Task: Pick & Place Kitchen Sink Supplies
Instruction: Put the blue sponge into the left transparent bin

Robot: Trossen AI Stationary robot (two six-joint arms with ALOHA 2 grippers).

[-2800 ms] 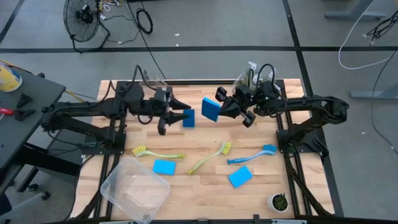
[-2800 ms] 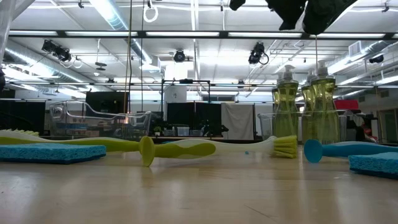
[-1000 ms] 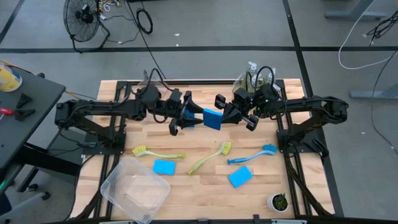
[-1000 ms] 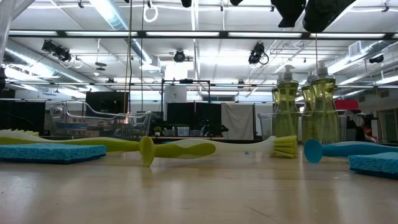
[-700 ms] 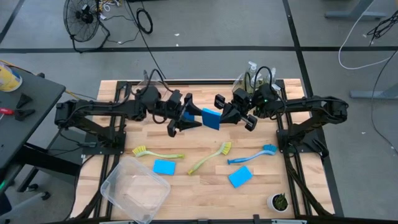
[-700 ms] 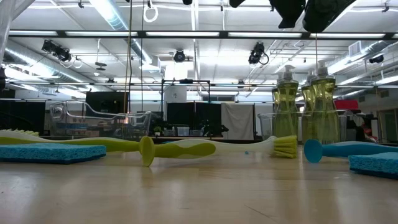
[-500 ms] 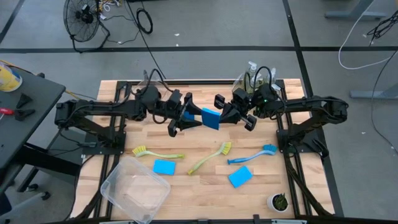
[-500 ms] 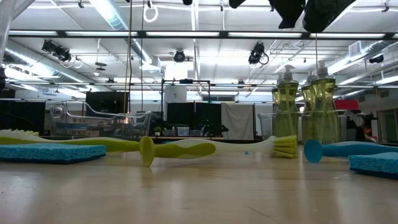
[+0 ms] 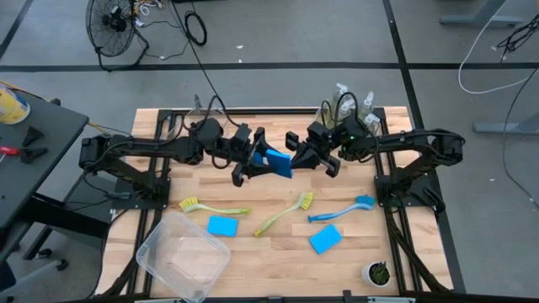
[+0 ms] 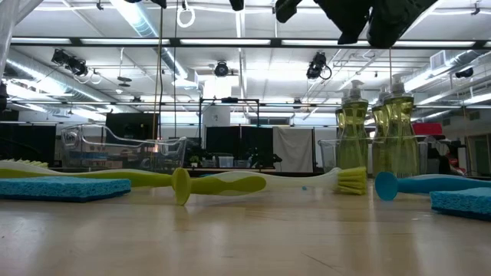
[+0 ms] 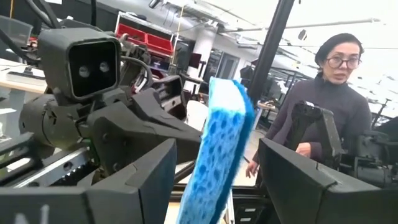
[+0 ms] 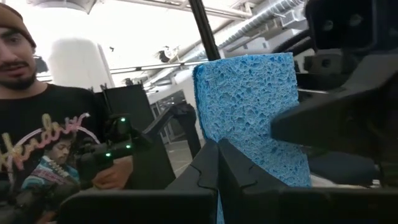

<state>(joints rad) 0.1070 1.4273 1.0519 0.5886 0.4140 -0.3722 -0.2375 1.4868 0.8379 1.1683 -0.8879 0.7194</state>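
A blue sponge (image 9: 278, 162) hangs high over the middle of the table's far half, with my right gripper (image 9: 295, 157) shut on it from the right. My left gripper (image 9: 271, 162) comes at the sponge from the left and is open. Its two fingers (image 11: 134, 180) stand on either side of the sponge (image 11: 221, 146), with a gap on each side. On the table lie two yellow-green brushes (image 9: 210, 206) (image 9: 285, 213), a blue brush (image 9: 341, 210) and three more sponges (image 9: 222, 225) (image 9: 324, 240). Soap bottles (image 10: 353, 134) stand at the far right. My right gripper pinches the sponge near its lower corner (image 12: 214, 134) between its two shut fingers. The fingers hide the exact place of contact. They come about level from the table's right side. The sponge stands upright above the fingertips, lifted clear of the table.
A clear plastic bin (image 9: 184, 255) sits at the near left corner and a small plant pot (image 9: 376, 273) at the near right. The soap bottles (image 9: 341, 101) stand in a clear bin by the far edge. People stand beyond the table (image 11: 339, 93) (image 12: 37, 124).
The two grippers have drawn a little closer together. The sponge in my right gripper now sits farther in between my left gripper's open fingers. My left gripper has opened a little wider; my right gripper has stayed shut.
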